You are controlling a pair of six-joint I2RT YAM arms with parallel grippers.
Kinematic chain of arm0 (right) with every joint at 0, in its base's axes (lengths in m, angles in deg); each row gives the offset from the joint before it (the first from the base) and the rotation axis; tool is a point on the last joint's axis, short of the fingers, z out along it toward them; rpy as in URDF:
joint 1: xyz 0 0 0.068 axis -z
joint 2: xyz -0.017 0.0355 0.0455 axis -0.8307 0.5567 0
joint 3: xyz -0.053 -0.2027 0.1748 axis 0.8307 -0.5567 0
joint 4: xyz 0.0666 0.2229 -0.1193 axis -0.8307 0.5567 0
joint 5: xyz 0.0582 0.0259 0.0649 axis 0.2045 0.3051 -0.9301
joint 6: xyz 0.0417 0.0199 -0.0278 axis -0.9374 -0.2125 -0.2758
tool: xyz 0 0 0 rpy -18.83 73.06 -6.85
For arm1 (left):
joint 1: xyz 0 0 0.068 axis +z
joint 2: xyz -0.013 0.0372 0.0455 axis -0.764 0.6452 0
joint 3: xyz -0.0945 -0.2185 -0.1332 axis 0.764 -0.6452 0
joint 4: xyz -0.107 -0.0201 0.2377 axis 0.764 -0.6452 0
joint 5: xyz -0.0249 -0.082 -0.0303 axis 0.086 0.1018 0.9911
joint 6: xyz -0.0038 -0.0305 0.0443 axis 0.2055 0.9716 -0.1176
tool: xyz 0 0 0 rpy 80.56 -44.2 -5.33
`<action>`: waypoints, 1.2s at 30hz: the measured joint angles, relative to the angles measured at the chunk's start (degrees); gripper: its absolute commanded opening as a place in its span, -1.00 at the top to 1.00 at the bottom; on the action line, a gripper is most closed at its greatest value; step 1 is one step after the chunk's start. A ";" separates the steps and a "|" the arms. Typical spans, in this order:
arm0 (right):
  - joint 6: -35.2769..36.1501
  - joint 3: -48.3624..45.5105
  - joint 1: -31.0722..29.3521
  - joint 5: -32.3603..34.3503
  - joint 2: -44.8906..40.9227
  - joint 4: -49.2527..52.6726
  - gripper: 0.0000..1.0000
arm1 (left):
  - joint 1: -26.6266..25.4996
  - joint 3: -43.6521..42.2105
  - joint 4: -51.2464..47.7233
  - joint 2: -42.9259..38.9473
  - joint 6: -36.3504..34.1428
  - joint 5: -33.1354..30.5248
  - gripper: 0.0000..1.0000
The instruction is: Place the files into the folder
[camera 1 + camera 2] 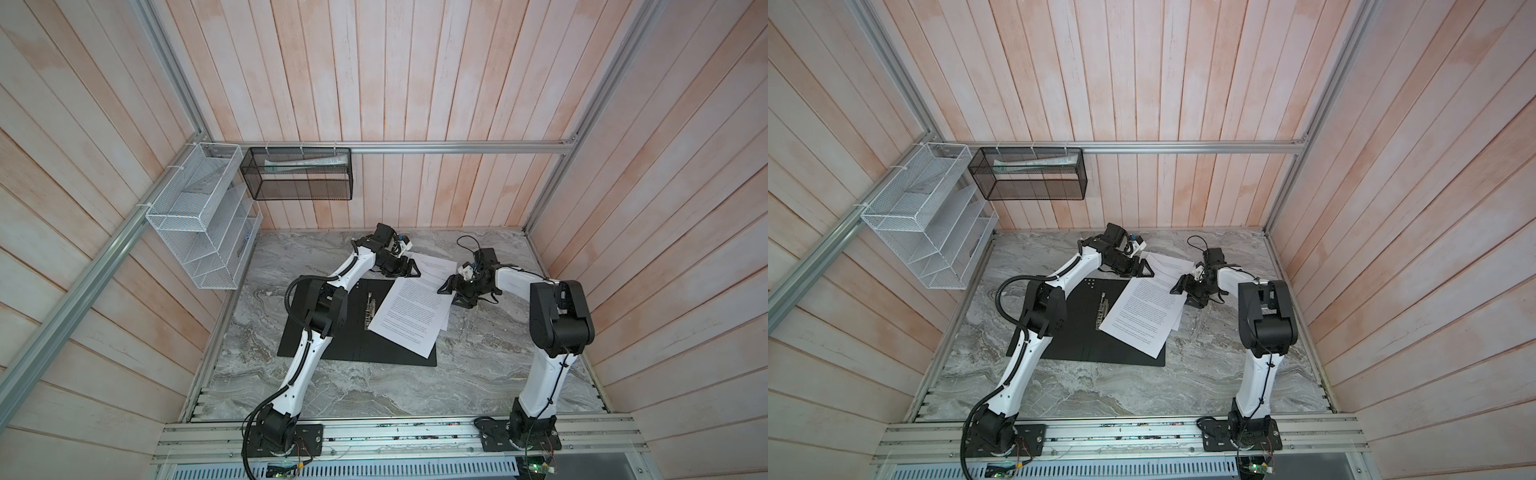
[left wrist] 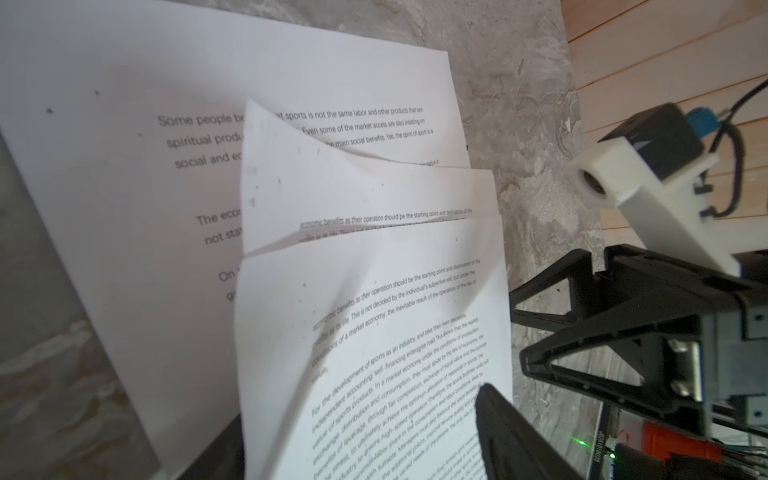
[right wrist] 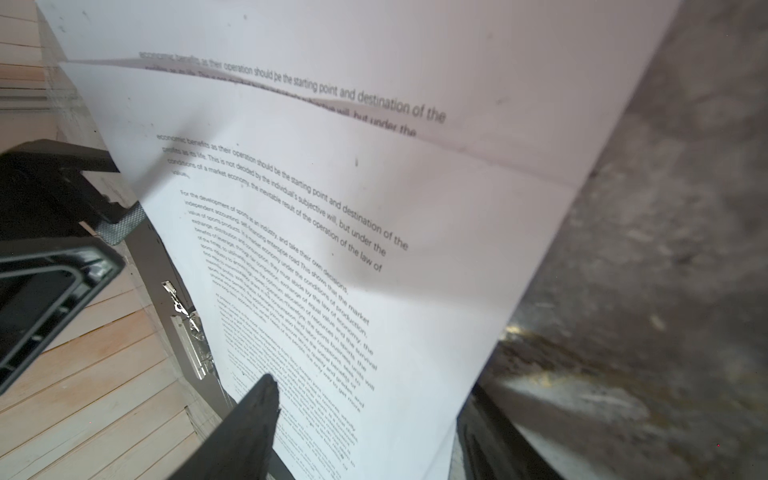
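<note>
Files [image 1: 409, 316] lie skewed on open folder [image 1: 332, 345], overhanging bench [image 1: 374, 386]. Your left claw [image 1: 413, 269] and right claw [image 1: 444, 288] gape at far edges, gripping nothing. Sheets likely light, floppy, prone to fan: pinch whole stack near corners.

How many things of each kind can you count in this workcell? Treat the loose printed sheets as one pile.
Robot arms: 2 (left arm, right arm)
Folder, lying open: 1
Pile of files: 1
Mesh wall holders: 2 (white rack, black basket)
Total: 6
</note>
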 measured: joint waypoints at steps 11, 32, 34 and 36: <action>0.92 -0.85 -1.77 -1.95 -0.35 1.07 -0.33 | 2.05 -12.98 0.02 -12.02 5.92 1.40 -0.31; 2.14 4.66 -2.21 8.31 -4.09 7.43 -0.31 | 2.54 -25.70 -0.39 -23.87 2.62 -4.55 -0.72; 2.21 7.08 -1.31 9.25 -4.07 7.65 -0.31 | 2.60 -25.70 -1.29 -25.70 0.98 -6.10 -0.72; 2.32 9.90 -0.50 10.03 -3.61 8.04 -0.29 | 2.69 -25.83 -2.40 -27.98 -1.11 -7.78 -0.71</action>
